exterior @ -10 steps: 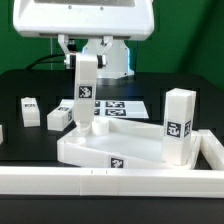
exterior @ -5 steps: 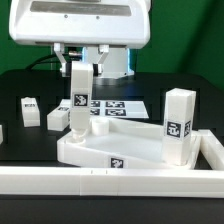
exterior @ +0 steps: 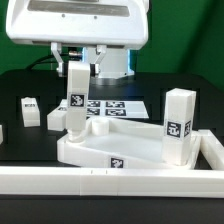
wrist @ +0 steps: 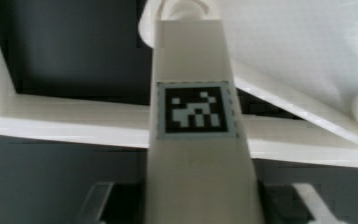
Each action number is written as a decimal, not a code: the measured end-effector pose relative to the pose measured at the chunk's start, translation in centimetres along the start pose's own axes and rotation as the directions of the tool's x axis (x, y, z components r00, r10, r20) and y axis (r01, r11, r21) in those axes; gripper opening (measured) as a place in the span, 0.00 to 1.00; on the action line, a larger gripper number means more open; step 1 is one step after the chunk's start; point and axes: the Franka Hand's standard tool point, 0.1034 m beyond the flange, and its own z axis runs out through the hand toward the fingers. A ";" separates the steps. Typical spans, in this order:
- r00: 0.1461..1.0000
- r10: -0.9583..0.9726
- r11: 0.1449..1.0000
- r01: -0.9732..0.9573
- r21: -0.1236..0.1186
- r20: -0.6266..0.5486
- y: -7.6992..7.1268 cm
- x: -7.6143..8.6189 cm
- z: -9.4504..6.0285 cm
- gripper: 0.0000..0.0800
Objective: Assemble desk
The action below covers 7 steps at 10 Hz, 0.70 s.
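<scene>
A: What could go wrong from here?

B: A jam is the main risk. The white square plastic post leg (exterior: 77,84) is clamped near its upper end by the end effector (exterior: 80,67), whose fingers are closed on it. Its lower end is set at the exterior view's left corner of the large white plastic rectangular slab with a raised rim (exterior: 120,152). A slight lean can be seen. If the held leg were pressed or turned while leaning, it could be wedged askew in its corner socket. Whether it is seated there cannot be told.

A: Is anything else to be feared?

B: The slab could be shoved across the black surface (exterior: 20,150), since the held leg is set at only 1 corner. If the held leg were released before being seated, it could topple onto the slab, toward the open round socket (exterior: 100,127) just beside it.

A: How is the held leg pointed?

B: Its long axis is kept near vertical, with the top tipped a little toward the exterior view's right. The lower end is aimed down at the slab. A black-and-white square tag (exterior: 75,101) on 1 side face is turned toward the exterior camera. For comparison, 1 standing leg (exterior: 179,125) is seen upright at the slab's corner on the exterior view's right.
</scene>
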 end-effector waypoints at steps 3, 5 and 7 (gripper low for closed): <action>1.000 0.000 1.000 0.000 0.000 0.000 0.0 0.0 0.0 0.36; 1.000 -0.001 1.000 0.001 -0.001 0.002 0.0 -0.1 0.2 0.36; 1.000 -0.005 1.000 0.005 -0.008 -0.002 -0.3 -0.2 0.6 0.36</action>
